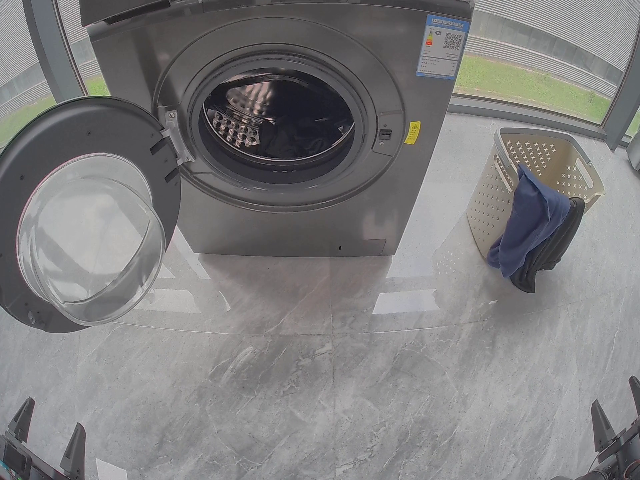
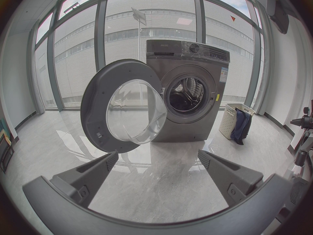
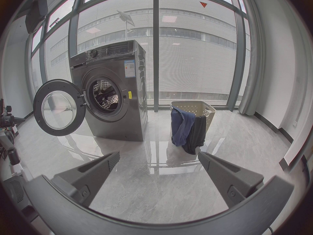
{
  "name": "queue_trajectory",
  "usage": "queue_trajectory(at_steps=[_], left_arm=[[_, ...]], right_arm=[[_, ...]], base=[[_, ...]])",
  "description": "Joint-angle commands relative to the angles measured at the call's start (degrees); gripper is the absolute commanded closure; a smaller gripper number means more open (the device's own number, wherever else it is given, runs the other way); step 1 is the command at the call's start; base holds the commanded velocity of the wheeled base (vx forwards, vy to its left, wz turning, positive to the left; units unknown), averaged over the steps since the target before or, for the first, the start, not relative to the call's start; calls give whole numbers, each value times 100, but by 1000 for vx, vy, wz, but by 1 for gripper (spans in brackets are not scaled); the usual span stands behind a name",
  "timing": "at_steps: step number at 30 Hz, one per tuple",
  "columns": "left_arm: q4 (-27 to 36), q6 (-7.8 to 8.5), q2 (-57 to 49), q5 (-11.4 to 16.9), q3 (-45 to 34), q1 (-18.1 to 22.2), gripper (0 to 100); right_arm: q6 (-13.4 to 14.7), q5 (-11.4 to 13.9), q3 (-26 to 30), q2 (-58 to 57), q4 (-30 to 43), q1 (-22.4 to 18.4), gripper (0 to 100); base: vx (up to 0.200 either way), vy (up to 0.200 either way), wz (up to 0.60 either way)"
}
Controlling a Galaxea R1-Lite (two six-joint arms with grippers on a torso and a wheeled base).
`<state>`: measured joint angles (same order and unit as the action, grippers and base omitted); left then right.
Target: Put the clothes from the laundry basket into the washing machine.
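A grey washing machine [image 1: 280, 121] stands ahead with its round door [image 1: 80, 215] swung wide to the left. Dark clothing lies low inside the drum [image 1: 280, 125]. To the right on the floor sits a cream laundry basket [image 1: 497, 188] with a blue garment [image 1: 530, 221] and a dark garment [image 1: 557, 245] draped over its front rim. My left gripper [image 2: 156, 167] is open and holds nothing, low at the near left [image 1: 47, 435], far from the machine. My right gripper [image 3: 158, 167] is open as well, low at the near right [image 1: 617, 415], well short of the basket [image 3: 195, 110].
Glossy grey marble floor [image 1: 320, 368] stretches between me and the machine. Tall windows [image 3: 195, 56] run behind the machine and basket, with a curtain [image 3: 252, 66] at the far right. The open door reaches out over the floor on the left.
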<state>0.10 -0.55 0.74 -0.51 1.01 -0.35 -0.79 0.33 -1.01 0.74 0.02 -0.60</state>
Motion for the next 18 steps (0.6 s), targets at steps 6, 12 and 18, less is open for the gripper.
queue_trajectory(at_steps=[6, 12, 18], left_arm=[[8, -42, -74, 7, -92, -9, 0], [-1, -33, -74, -2, -92, -9, 0], [-1, -103, -74, -28, -92, -9, 0]], right_arm=[[0, 2, 101, -74, -2, -2, 0], [0, 2, 101, -74, -2, -2, 0], [0, 2, 101, -74, -2, -2, 0]], base=[[0, -33, 0], [0, -167, 0], [0, -133, 0]])
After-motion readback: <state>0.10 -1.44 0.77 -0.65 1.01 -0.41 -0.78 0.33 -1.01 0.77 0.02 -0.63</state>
